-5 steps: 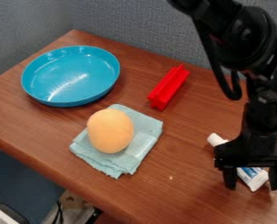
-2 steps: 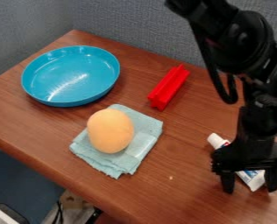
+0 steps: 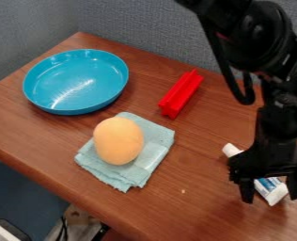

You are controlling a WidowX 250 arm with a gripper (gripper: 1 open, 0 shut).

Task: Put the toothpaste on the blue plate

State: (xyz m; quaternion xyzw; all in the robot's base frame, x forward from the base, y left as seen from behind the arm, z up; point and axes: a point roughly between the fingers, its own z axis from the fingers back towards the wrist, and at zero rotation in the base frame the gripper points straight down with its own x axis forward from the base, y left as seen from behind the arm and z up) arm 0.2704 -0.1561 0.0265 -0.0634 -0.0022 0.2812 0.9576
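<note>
The toothpaste (image 3: 235,150) lies on the wooden table at the right; its white cap shows left of the arm and its blue-marked end shows lower right. My gripper (image 3: 265,186) stands straight down over the tube, open, with one dark finger on each side of it. The gripper body hides the middle of the tube. The blue plate (image 3: 76,80) sits at the far left of the table, empty and well away from the gripper.
An orange rounded object (image 3: 118,139) rests on a pale teal cloth (image 3: 148,157) in the middle front. A red rectangular block (image 3: 181,92) lies between the plate and the arm. The table's front edge (image 3: 177,202) runs well to the lower left of the gripper.
The gripper has shifted only slightly over the toothpaste, staying open. Nothing else has moved.
</note>
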